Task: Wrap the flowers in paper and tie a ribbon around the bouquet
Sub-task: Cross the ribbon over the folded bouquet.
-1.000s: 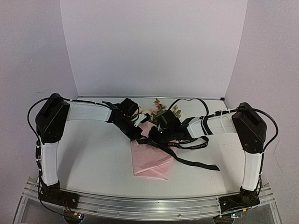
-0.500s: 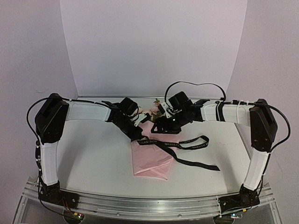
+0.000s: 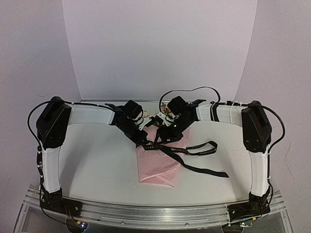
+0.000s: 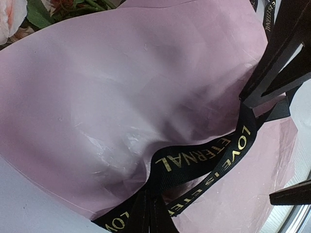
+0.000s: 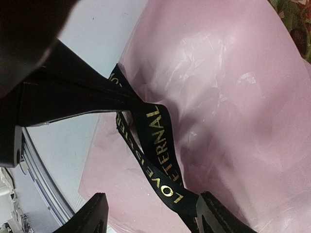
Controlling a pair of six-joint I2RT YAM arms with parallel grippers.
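**A:** What has changed over the last second?

**B:** Nothing on the left. The left end effector (image 4: 250, 99) stays clamped on the narrow black ribbon with gold lettering (image 4: 204, 159), just above the thin light pink paper (image 3: 155, 167). The right arm has moved. A second ago its elbow hung low and its wrist lay over the pink paper. Now the arm stretches along the back and the wrist sits further back, hiding most of the pale pink and cream flowers (image 4: 10, 17).

**A:** And its fingers?

**B:** The right end effector (image 5: 150, 201) stands apart, one finger on either side of the black ribbon, gripping nothing.

**A:** Where is everything lying?

**B:** The pink paper lies mid-table with the flowers at its far end. The black ribbon crosses the paper's far part. Its loop and loose tail trail off to the right, where they were before.

**A:** And the surroundings?

**B:** A white table (image 3: 97, 160), with pale lilac walls (image 3: 160, 48) behind and at both sides. An aluminium rail (image 3: 155, 211) along the near edge carries both arm bases.
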